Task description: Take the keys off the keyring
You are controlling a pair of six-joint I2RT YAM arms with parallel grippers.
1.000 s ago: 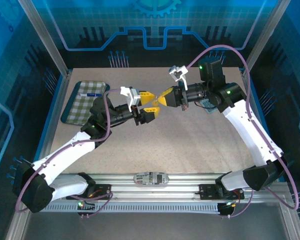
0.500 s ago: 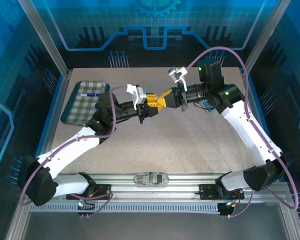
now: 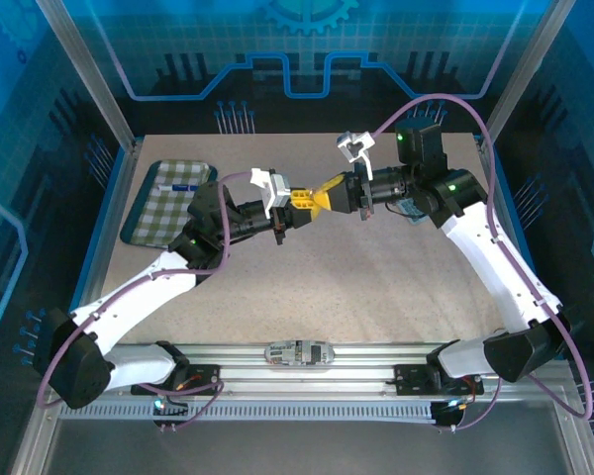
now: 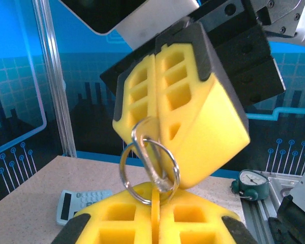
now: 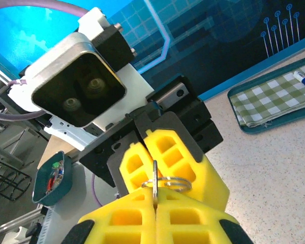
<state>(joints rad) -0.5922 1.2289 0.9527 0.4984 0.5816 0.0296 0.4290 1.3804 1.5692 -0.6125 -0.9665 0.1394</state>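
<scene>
Tip to tip above the worktop (image 3: 376, 287): left pincer (image 3: 303, 199) pinched shut on the keyring's (image 4: 148, 163) lower edge, right pincer (image 3: 321, 195) clamped tight on its key. Separating step, I'd say. Next needs a careful opposing twist to prise the coils apart.

This is a robotics lab cell: aluminium posts (image 3: 89, 74) and blue circuit-print panels (image 3: 307, 59) fence in the table (image 3: 376, 287), and a slotted rail (image 3: 356, 381) along its near edge carries two robot arms (image 3: 139, 292).
</scene>
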